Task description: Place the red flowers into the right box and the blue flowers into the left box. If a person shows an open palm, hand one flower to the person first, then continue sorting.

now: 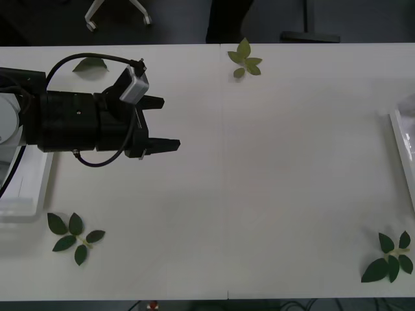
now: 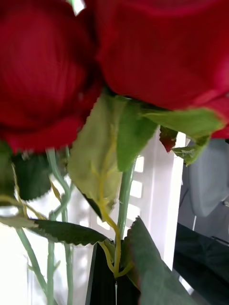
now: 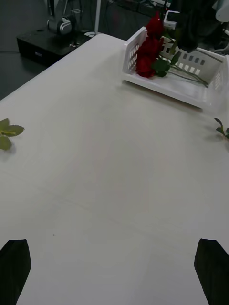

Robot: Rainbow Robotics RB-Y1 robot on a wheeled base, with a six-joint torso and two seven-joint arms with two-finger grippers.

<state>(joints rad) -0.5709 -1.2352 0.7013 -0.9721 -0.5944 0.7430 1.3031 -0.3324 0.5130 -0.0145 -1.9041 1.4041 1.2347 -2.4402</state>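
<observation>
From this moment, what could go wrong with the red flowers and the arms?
The red flowers pile against one wall of the right box; a bloom might tip over its rim. The right gripper sits among stems and could snag one as it withdraws. The left gripper hovers open above the table, so it adds little risk.

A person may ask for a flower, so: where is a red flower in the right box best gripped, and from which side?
Grip the thin green stem, probably from above. The red flowers lie in the right box, blooms bunched at one end, stems stretched bare across it; its walls block a sideways approach.
</observation>
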